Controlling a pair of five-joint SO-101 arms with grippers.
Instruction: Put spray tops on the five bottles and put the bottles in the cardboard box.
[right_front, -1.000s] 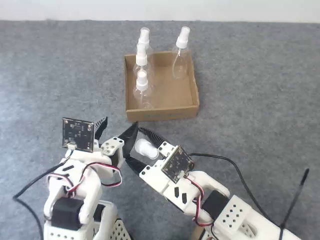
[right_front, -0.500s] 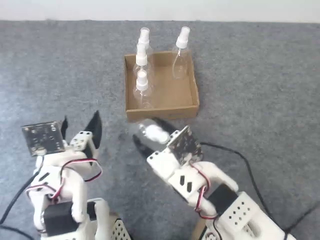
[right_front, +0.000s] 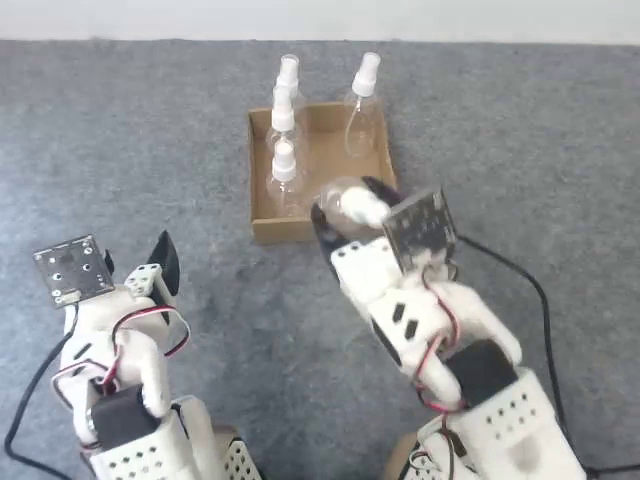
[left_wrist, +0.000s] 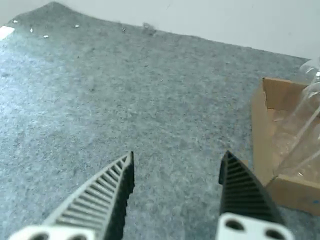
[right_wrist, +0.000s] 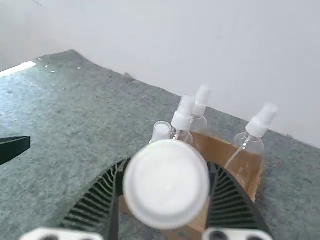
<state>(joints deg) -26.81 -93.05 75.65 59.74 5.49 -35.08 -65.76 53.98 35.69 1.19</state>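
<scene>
High view: R gripper (right_front: 347, 203) clamped on bottle (right_front: 358, 208) over box (right_front: 285, 231) front wall, arm stretched fwd; L gripper (left_wrist: 177, 162) apart, low.

Right gripper (right_front: 348, 203) carried its bottle (right_wrist: 166, 182) forward over the cardboard box's (right_front: 275, 230) front edge, left gripper (left_wrist: 179, 156) drew back leftward

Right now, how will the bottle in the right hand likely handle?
The bottle looks clear and empty, so probably light. Its round, smooth body in the right hand could twist or slip. If it is slim like the four bottles standing in the box, it may tip when set down.
</scene>
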